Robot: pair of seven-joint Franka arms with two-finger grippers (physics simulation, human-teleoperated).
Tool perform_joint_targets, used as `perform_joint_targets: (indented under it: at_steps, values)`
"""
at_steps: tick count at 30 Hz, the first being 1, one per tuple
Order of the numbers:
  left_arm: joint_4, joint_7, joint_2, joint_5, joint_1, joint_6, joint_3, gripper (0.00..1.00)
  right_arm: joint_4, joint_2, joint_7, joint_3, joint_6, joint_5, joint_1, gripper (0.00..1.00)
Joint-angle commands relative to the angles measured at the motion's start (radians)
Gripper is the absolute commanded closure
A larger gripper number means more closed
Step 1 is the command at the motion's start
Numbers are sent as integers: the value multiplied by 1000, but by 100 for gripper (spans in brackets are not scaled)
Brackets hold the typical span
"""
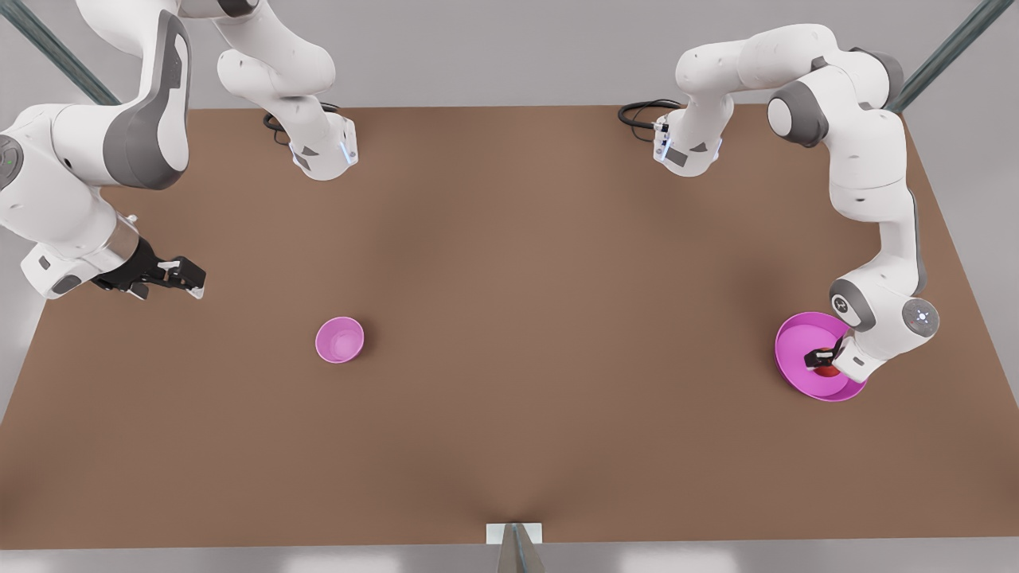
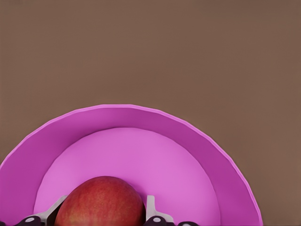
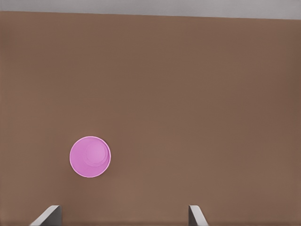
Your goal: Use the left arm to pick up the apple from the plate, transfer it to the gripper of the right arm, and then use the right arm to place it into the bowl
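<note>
The red apple (image 2: 101, 203) lies in the magenta plate (image 2: 155, 141) at the front view's right. My left gripper (image 2: 104, 205) reaches down into the plate (image 1: 796, 350) and is shut on the apple (image 1: 829, 371), one finger pressed to each side. The small pink bowl (image 1: 339, 340) stands left of centre on the table. My right gripper (image 1: 188, 278) hangs open above the table, up and to the left of the bowl in the front view. In the right wrist view the bowl (image 3: 90, 157) lies ahead of the right gripper (image 3: 124, 211), whose fingers are spread wide with nothing between them.
The brown table (image 1: 509, 263) stretches bare between bowl and plate. Both arm bases (image 1: 322, 151) stand at the far edge with black cables beside them. A small white bracket (image 1: 514, 535) sits at the near edge.
</note>
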Motion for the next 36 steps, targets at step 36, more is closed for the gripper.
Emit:
perform_joint_targets:
  at_steps: [36]
  values:
    - [194, 1523, 27, -982, -52, -116, -860, 27, 3, 197, -77, 17, 233, 832, -12, 0]
